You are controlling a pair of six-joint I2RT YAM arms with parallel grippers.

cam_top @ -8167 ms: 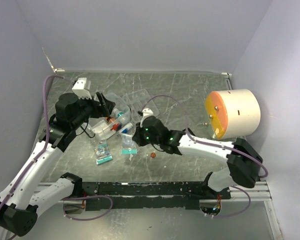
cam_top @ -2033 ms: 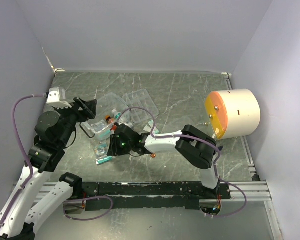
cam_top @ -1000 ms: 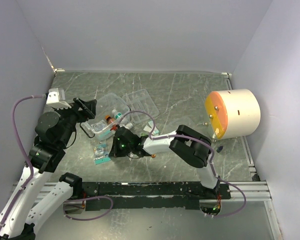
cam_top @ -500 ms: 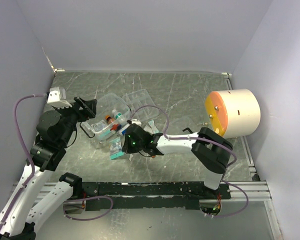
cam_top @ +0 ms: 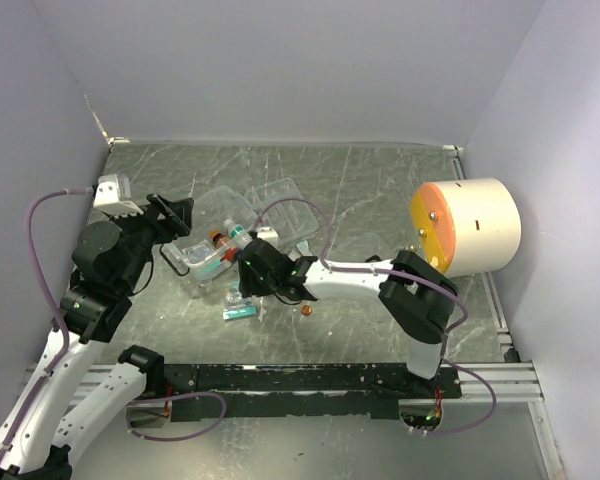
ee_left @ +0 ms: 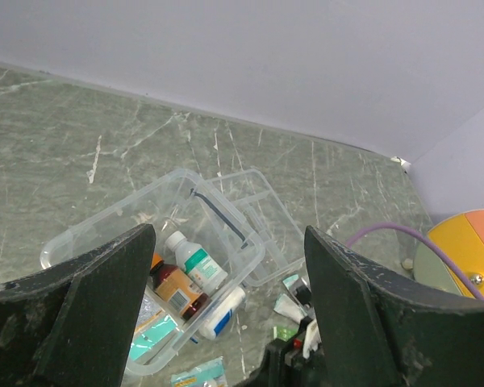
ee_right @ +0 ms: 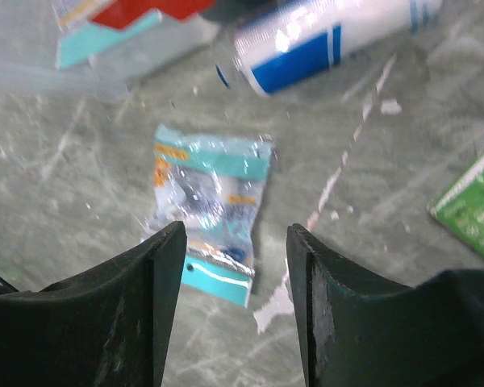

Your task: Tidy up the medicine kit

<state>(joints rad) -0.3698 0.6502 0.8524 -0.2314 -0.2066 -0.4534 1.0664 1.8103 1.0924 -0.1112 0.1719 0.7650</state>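
The medicine kit (cam_top: 193,262) is a clear box holding a brown bottle (ee_left: 177,292), a white bottle (ee_left: 195,262) and flat packets. Its clear divided tray (cam_top: 285,203) lies just behind it. My left gripper (cam_top: 176,214) hovers open over the kit's left end, nothing between its fingers (ee_left: 97,290). My right gripper (cam_top: 246,287) is open in front of the kit. In the right wrist view its jaws (ee_right: 235,234) stand apart above a teal-and-clear packet (ee_right: 210,205) on the table (cam_top: 241,305), touching neither finger.
A white tube with a blue label (ee_right: 323,40) lies against the kit's front wall. A green sachet (ee_right: 472,205) and a small orange bead (cam_top: 306,311) lie to the right. A big cream cylinder with an orange face (cam_top: 465,228) stands at the far right.
My right gripper, shut on the teal packet a second ago, carried it rightwards along the kit's front and has opened, letting it go. The left arm has risen and shifted a little.
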